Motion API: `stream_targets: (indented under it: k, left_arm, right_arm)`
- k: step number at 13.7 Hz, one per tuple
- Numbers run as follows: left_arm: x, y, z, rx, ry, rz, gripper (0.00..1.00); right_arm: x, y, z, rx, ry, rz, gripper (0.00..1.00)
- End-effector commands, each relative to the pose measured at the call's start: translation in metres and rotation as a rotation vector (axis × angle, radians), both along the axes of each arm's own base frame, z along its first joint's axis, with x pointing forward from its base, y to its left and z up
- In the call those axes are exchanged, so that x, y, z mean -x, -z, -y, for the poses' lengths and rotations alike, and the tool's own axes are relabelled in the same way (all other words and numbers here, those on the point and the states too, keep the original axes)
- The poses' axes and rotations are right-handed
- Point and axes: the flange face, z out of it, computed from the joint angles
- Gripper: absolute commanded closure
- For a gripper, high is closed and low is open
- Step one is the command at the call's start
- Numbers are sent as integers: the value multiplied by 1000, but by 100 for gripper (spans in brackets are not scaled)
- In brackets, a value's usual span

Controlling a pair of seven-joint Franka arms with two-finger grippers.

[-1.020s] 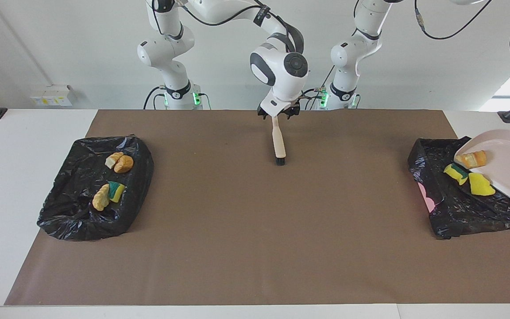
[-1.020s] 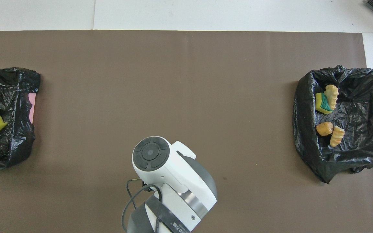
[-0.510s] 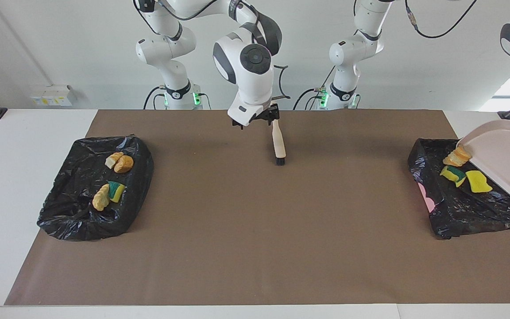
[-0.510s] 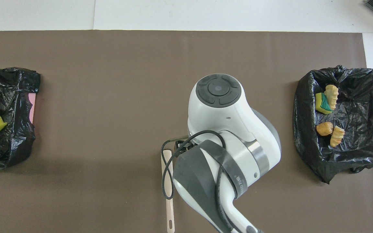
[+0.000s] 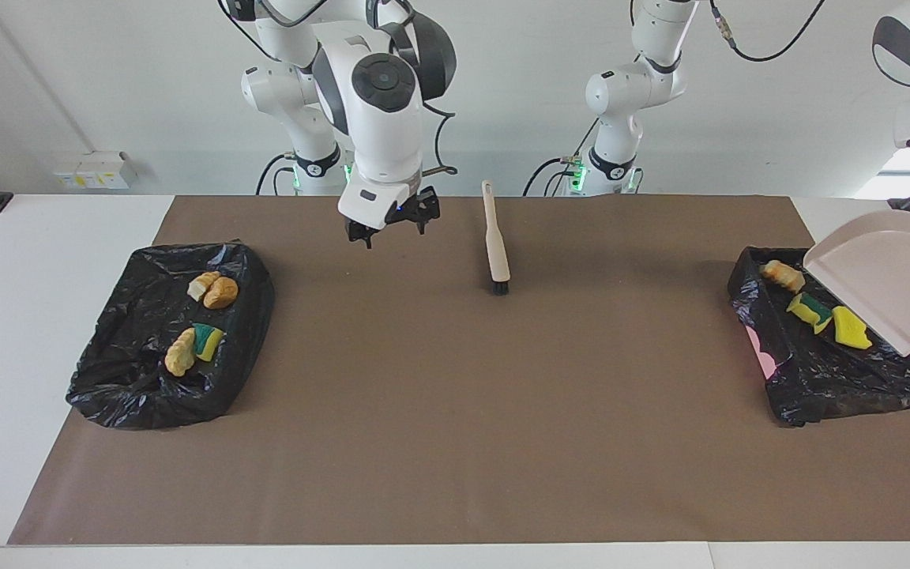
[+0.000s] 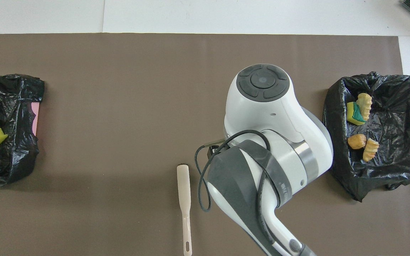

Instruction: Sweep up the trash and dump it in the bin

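Only the facing view showed the tilted dustpan [image 5: 889, 276] over the bin [image 5: 818, 371] holding trash [image 5: 810, 310], left pincer unseen; right pincer [image 5: 392, 225] hung spread, empty, beside the brush [image 5: 494, 245].

lighting is reading bright, even and diffuse in both views, appearing to come from above. shadows are staying soft: a faint one is lying on the brown mat [image 5: 455, 411] beside the brush [image 5: 494, 246], and a broad dim patch is showing under the right arm [image 6: 262, 142] in the overhead view. the black bin liners [image 5: 174, 340] are catching small specular glints. a window area at the facing view's edge is blowing out to white. focus is holding sharp throughout; no motion blur is showing.
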Motion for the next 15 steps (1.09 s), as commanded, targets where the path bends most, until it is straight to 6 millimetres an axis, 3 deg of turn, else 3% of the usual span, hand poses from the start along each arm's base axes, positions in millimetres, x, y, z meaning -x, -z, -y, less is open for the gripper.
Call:
stream_targets:
  k: [1, 3, 6, 7, 11, 14, 15]
  left_arm:
    - [-10, -5, 12, 149, -71, 153, 100]
    - [-10, -2, 23, 308, -196, 236, 100]
    - [-10, 13, 74, 507, -477, 320, 100]
    - [-11, 19, 99, 524, -534, 331, 100]
    - [-9, 52, 196, 609, -747, 325, 100]
    - [3, 77, 289, 642, -875, 323, 100]
    - [7, 87, 323, 677, -905, 322, 100]
  right_arm:
    - [-16, -18, 68, -16, -21, 22, 0]
    - [-26, -28, 106, -27, -3, 49, 0]
    - [-34, -34, 152, 1, 61, 67, 0]
    - [-35, -36, 171, 4, 92, 70, 0]
    - [-36, -51, 212, 5, 172, 100, 0]
    - [-35, -56, 244, -4, 252, 114, 0]
    - [-35, -59, 246, -9, 281, 133, 0]
